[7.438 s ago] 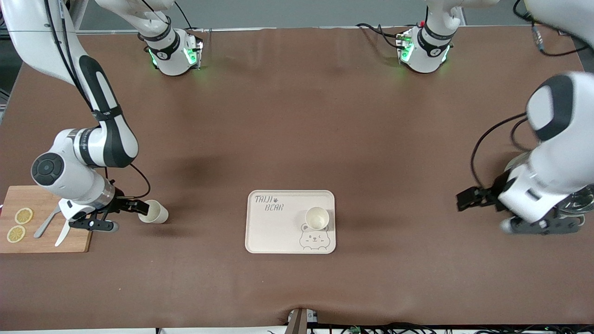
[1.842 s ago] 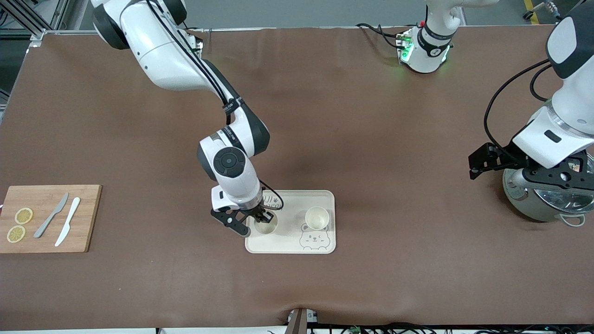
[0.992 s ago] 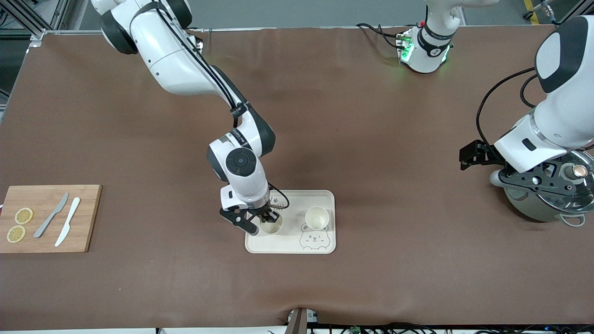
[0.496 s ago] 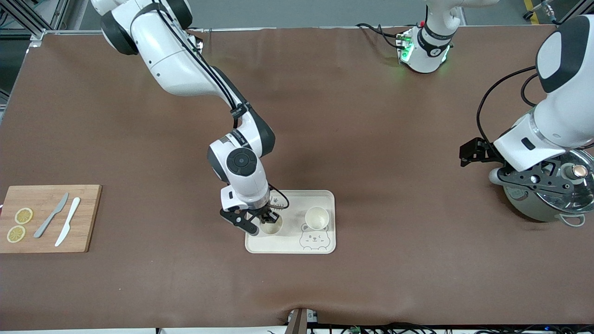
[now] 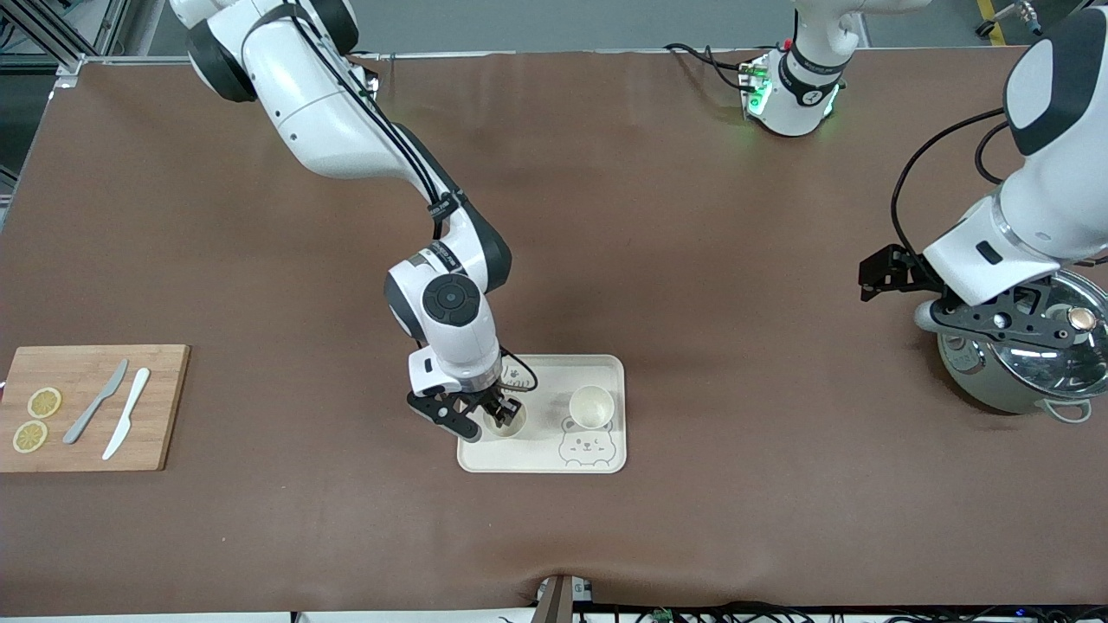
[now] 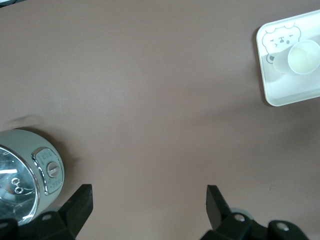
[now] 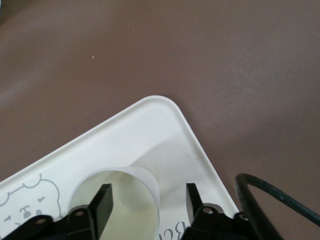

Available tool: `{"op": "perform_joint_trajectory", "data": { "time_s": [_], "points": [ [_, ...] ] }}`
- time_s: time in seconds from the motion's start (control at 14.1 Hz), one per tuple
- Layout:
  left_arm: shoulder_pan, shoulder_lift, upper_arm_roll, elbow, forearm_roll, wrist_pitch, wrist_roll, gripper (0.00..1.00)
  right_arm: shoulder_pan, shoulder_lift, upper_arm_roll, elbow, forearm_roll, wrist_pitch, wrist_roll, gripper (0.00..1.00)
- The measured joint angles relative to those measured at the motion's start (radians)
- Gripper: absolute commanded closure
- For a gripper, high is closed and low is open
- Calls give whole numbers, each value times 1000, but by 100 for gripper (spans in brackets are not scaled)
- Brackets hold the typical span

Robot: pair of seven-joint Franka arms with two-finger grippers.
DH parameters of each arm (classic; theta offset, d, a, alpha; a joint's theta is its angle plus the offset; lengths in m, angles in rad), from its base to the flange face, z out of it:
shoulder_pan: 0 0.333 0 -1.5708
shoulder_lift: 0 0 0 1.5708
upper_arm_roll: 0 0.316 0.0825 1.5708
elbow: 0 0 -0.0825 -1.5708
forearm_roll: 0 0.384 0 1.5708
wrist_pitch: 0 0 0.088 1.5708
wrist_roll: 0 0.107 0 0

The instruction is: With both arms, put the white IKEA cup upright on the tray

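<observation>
Cup rim sits between the right gripper's spread fingers on the tray

Right gripper (image 5: 495, 418), reaching in from the right arm's base, is low over the cream tray (image 5: 541, 463), at the corner toward the right arm's end of the table. A white cup (image 5: 504, 418) stands upright on the tray there, mouth up. In the right wrist view the cup (image 7: 122, 200) lies directly under the gripper (image 7: 148, 196): one finger is inside the mouth, the other outside the wall, and the jaws are spread with a gap to the wall, so nothing is pinched. The cup's long axis is vertical, in line with the fingers, so a straight lift would likely clear the rim without tipping it.

A second white cup (image 5: 591, 405) stands upright on the same tray, just above the bear-face drawing (image 5: 583, 447), apart from the first.

Left gripper (image 5: 1004, 313) waits well away, over a pale grey-green pot (image 5: 1021, 372) at the left arm's end of the table, its jaws wide apart and empty. The right arm is by far the nearer to both cups
</observation>
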Motion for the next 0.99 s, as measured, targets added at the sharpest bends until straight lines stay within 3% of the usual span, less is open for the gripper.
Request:
{"op": "perform_joint_trajectory", "data": {
  "time_s": [0.21, 0.42, 0.71, 0.99],
  "points": [
    [2, -78, -2, -143, 0, 118, 0, 0, -2, -62, -5, 29, -1, -144, -21, 0],
    [7, -153, -2, -269, 0, 189, 0, 0, -10, -207, -5, 43, 0, -322, -66, 0],
    [13, -175, -2, -275, -20, 182, 1, 0, -27, -398, -5, 40, 37, -594, -198, 0],
    [21, -173, 4, -234, -43, 123, 22, 0, -129, -577, -7, 9, 66, -772, -450, 0]
  ]
}}
